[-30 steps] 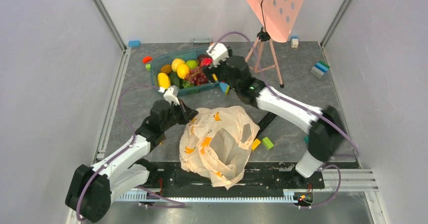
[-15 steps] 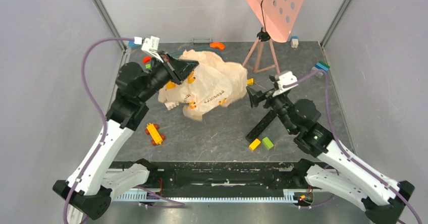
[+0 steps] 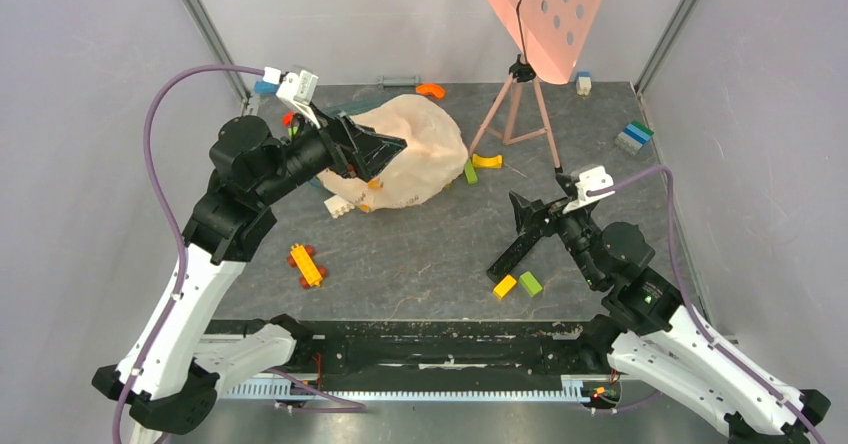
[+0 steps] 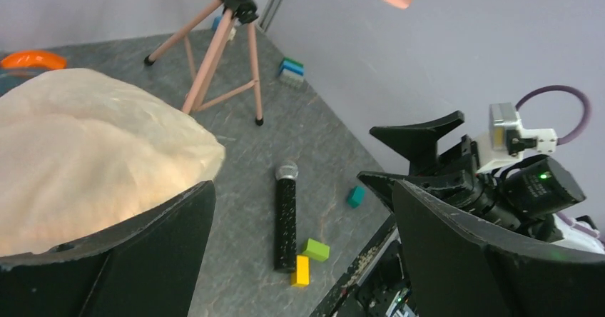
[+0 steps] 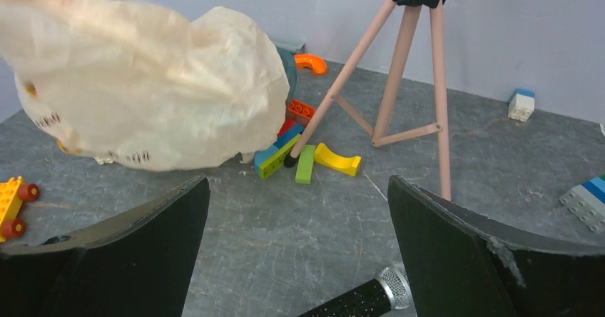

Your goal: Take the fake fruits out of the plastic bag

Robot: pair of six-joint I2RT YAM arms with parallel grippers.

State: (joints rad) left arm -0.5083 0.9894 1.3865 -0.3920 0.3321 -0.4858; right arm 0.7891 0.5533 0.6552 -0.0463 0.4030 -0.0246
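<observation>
The cream plastic bag (image 3: 415, 154) is in the air, puffed out, over the back left of the table, also seen in the left wrist view (image 4: 93, 153) and the right wrist view (image 5: 157, 88). No fake fruits show in any view. My left gripper (image 3: 378, 152) hovers at the bag's left side, open, with nothing between its fingers (image 4: 300, 188). My right gripper (image 3: 520, 219) stands open and apart from the bag, to its right, over bare table (image 5: 297, 181). A sliver of teal tub (image 5: 287, 66) peeks out behind the bag.
A black microphone (image 3: 518, 249) lies under the right gripper, with yellow and green blocks (image 3: 518, 284) at its near end. A pink tripod (image 3: 520, 104) stands behind. A yellow toy car (image 3: 307, 265), a yellow arch (image 3: 487, 160) and other blocks (image 3: 633, 136) lie scattered.
The left gripper has opened and let go of the bag, which is still in the air, puffed rounder. The right arm has drawn back toward the near right, its jaws wider.
</observation>
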